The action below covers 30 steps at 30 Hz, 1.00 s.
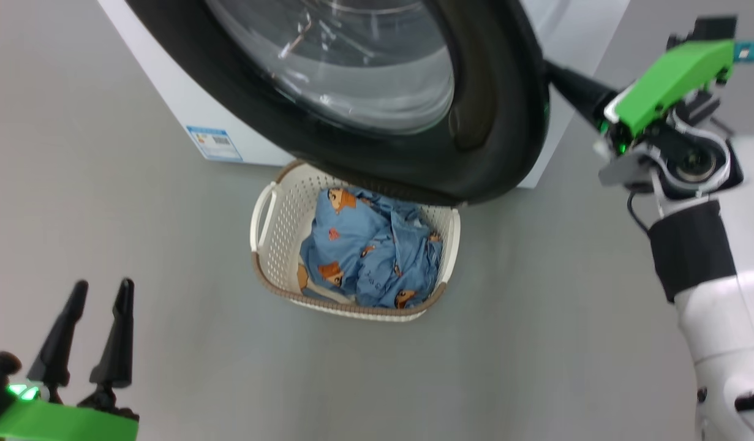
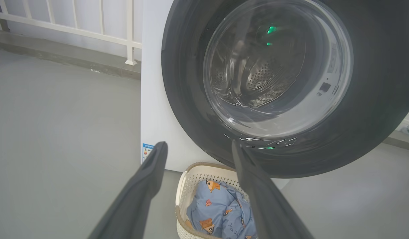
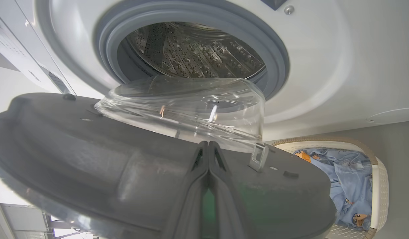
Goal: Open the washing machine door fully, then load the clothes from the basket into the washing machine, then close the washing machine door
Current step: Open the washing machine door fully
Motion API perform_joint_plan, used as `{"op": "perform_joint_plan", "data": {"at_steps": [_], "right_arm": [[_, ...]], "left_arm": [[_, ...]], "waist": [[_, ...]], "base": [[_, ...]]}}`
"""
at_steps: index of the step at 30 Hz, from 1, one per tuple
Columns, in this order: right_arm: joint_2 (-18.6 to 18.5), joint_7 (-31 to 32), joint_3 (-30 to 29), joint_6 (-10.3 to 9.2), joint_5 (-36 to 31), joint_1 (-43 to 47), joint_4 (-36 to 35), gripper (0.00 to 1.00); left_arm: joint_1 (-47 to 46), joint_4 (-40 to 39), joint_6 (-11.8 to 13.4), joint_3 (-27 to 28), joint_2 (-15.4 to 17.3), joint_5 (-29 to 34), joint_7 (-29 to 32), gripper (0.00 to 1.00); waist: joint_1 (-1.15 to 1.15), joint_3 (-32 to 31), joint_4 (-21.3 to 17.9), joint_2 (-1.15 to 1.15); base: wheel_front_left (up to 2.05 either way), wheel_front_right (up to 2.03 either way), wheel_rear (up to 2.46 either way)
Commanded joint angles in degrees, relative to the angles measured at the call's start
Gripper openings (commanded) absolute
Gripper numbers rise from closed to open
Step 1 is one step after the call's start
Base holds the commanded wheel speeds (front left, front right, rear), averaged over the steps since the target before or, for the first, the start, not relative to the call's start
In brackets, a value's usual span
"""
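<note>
The washing machine door [image 1: 493,122] stands ajar, its right edge swung out from the white washing machine [image 1: 199,104]. In the head view its lower rim overlaps the far edge of the basket [image 1: 263,220]. The right gripper [image 1: 554,70] reaches in from the right behind the door's free edge. In the right wrist view the right gripper [image 3: 208,146] has its jaws clenched together with nothing between them, and the tips lie against the door's grey inner side [image 3: 91,149], just left of the latch hook [image 3: 257,157]. Beyond the glass bowl window [image 3: 184,103], the steel drum [image 3: 197,49] shows inside the grey gasket [image 3: 108,39].

The basket sits on the grey floor [image 1: 107,214] just in front of the machine, right of the blue energy label [image 1: 214,142]. The clothes [image 1: 370,251], a crumpled light blue bundle with orange cartoon figures, lie inside it.

The left gripper [image 1: 103,285] hangs at the near left, well apart from the basket, with its jaws released and spread wide. In the left wrist view it [image 2: 198,144] points toward the door [image 2: 181,83] and the basket [image 2: 182,186].
</note>
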Motion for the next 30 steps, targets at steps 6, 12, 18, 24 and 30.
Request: {"op": "perform_joint_plan", "data": {"at_steps": [6,12,18,24,30], "right_arm": [[1.35,3.68,1.27,0.34,3.8,5.66,-6.12,0.0],[1.35,4.94,2.48,0.34,5.34,9.88,-9.15,0.0],[1.35,5.73,5.3,0.34,7.15,12.3,-9.5,0.0],[1.35,6.52,6.78,0.34,8.36,13.21,-10.14,0.0],[1.35,7.96,8.32,0.34,9.65,13.85,-11.87,0.0]], "left_arm": [[1.19,0.43,0.03,1.74,1.62,1.98,-0.38,1.0],[1.94,1.45,0.03,1.26,1.22,2.86,-0.38,1.0],[2.05,2.51,0.03,1.0,0.4,3.41,-0.38,1.0],[2.15,3.63,0.03,1.0,-0.47,3.95,-0.38,1.0],[2.4,4.55,0.03,0.84,-1.23,4.63,-0.38,1.0]], "waist": [[0.0,-5.13,-0.86,0.0],[0.0,-6.99,-0.2,0.0],[0.0,-8.36,1.4,0.0],[0.0,-9.86,2.33,0.0],[0.0,-11.28,2.98,0.0]], "base": [[0.0,0.0,0.0],[0.0,0.0,0.0],[0.0,0.0,0.0],[0.0,0.0,0.0],[0.0,0.0,0.0]]}}
